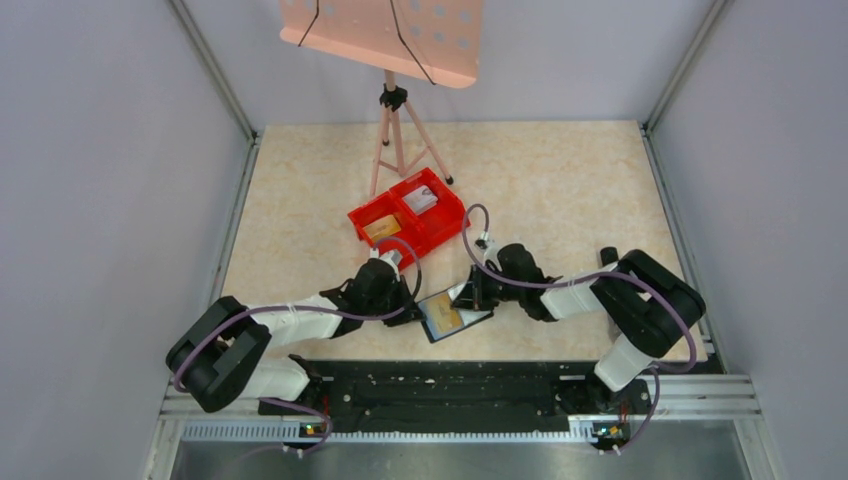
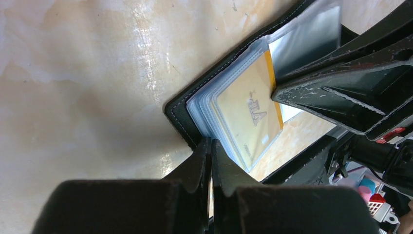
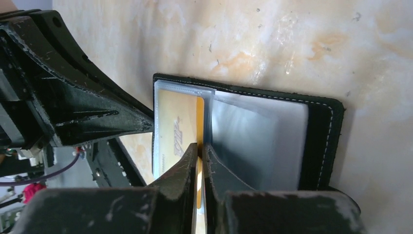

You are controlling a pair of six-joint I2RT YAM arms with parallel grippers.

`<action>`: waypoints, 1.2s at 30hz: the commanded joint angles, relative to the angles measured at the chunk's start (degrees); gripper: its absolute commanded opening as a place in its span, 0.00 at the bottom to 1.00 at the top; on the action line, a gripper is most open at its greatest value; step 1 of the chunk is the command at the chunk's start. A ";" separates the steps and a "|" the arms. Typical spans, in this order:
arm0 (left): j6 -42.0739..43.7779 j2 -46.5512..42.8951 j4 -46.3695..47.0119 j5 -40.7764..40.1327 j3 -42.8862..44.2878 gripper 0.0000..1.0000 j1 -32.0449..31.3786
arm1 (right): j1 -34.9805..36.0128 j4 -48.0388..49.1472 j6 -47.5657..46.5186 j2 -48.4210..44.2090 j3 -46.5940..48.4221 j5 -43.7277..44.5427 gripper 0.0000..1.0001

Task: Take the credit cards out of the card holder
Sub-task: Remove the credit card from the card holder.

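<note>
Grey walls stand around a pale, stone-look table (image 1: 560,180). At the far end a pink board with holes (image 1: 385,30) sits on a stand. In the middle is a red bin (image 1: 372,215) with two boxes: a tan card (image 1: 381,229) lies in the near-left one and a pale card (image 1: 421,200) in the other. The black card holder (image 1: 450,315) is open near the front edge, between the two arms. The left gripper (image 2: 210,146) is pinched tight on the holder's edge. The right gripper (image 3: 199,148) is pinched tight on the orange side of a gold card (image 3: 175,126) in a clear pocket. Only the wrist views show that card's letters and the shiny clear pocket (image 3: 258,141) beside it; only the top view shows the bin
</note>
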 commanded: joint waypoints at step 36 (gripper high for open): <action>1.31 4.07 -3.16 -3.15 1.68 0.04 -0.18 | -8.10 -1.05 0.43 -9.17 -5.69 -4.93 0.00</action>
